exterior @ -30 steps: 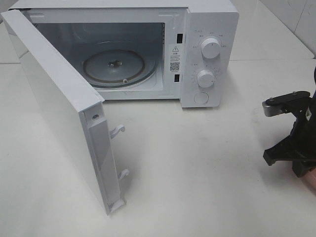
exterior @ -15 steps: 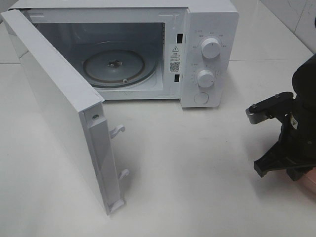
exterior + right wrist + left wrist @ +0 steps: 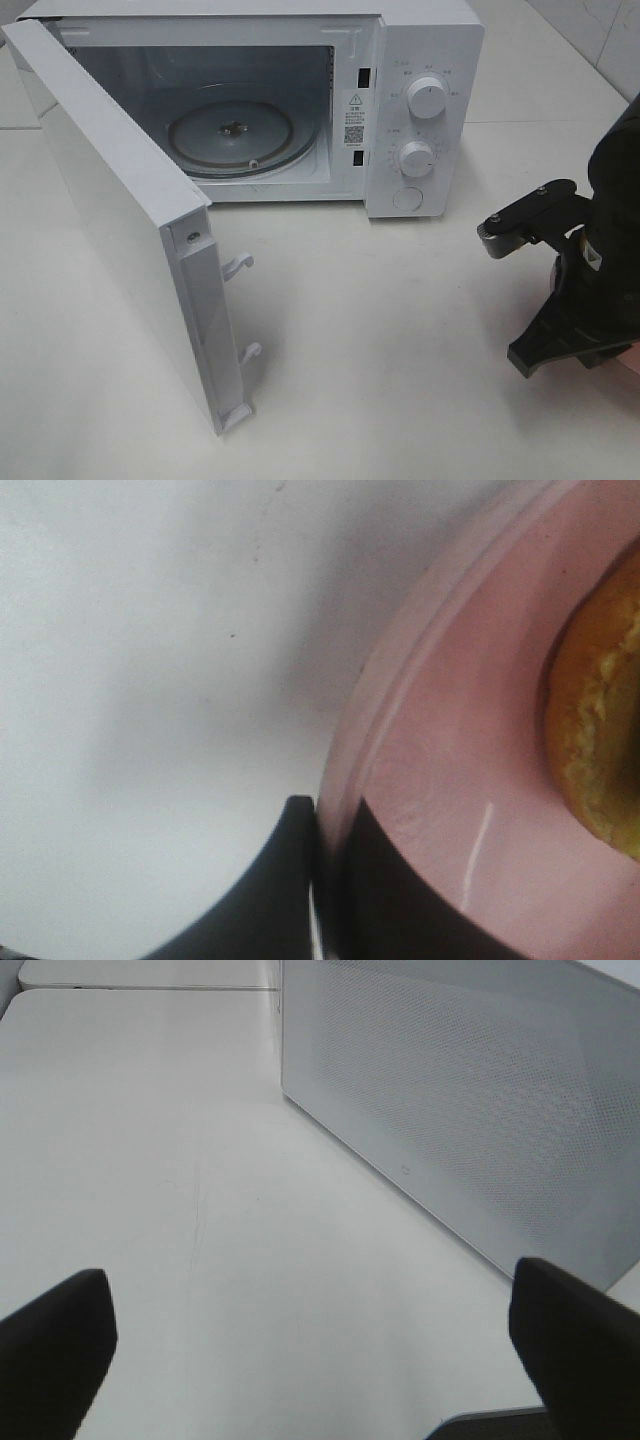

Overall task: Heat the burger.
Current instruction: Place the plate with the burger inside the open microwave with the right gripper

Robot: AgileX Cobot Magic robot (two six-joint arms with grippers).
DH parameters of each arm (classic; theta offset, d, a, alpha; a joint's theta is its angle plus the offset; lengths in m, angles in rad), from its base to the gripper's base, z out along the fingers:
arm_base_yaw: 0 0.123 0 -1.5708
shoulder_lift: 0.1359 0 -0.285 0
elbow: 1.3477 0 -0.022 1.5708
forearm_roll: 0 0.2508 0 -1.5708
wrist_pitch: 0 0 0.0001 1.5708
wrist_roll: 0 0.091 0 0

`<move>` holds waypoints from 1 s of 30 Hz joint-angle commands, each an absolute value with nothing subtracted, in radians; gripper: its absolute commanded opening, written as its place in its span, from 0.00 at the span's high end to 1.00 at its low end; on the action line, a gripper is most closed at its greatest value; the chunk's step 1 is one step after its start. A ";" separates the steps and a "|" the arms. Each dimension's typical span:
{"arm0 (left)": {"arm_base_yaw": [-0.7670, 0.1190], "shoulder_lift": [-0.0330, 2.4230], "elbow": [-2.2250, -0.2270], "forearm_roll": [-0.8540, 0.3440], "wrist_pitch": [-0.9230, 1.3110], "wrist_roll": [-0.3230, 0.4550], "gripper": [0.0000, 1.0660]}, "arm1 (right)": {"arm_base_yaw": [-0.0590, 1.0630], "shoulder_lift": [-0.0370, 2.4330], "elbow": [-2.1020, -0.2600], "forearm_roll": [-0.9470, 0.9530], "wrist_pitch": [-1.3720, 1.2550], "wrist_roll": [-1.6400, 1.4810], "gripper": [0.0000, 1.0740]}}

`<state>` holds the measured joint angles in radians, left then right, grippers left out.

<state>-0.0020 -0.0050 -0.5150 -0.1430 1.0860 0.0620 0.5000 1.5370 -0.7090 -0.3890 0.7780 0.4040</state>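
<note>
- Right wrist view: the right black pincer [image 3: 322, 880] is clamped on the rim of a flat pink round plate [image 3: 450, 760], with a dark finger on either face.
- The burger [image 3: 598, 730] sits on that plate; only its golden-brown bun edge shows.
- Both are to the right of the white microwave oven [image 3: 425, 60], in front of it.
- The left pincer [image 3: 310, 1360] gapes wide and empty beside the microwave's open door [image 3: 480, 1110].

My left gripper [image 3: 310, 1290] hangs with jaws wide apart; my right gripper [image 3: 325, 880] is clamped tight on the plate [image 3: 440, 730] rim.
</note>
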 commanded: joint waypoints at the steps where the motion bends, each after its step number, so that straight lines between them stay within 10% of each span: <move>1: -0.008 -0.020 -0.516 -0.149 1.072 0.065 0.04 | 0.539 1.492 -0.686 -0.441 0.809 0.415 1.00; 30: -0.008 -0.020 -0.516 -0.149 1.072 0.065 0.04 | 0.945 1.304 -0.510 -0.527 0.917 0.498 1.00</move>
<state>-0.0020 -0.0050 -0.5150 -0.1430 1.0860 0.0620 0.9390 1.3150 -0.5140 -0.4710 0.8860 0.4840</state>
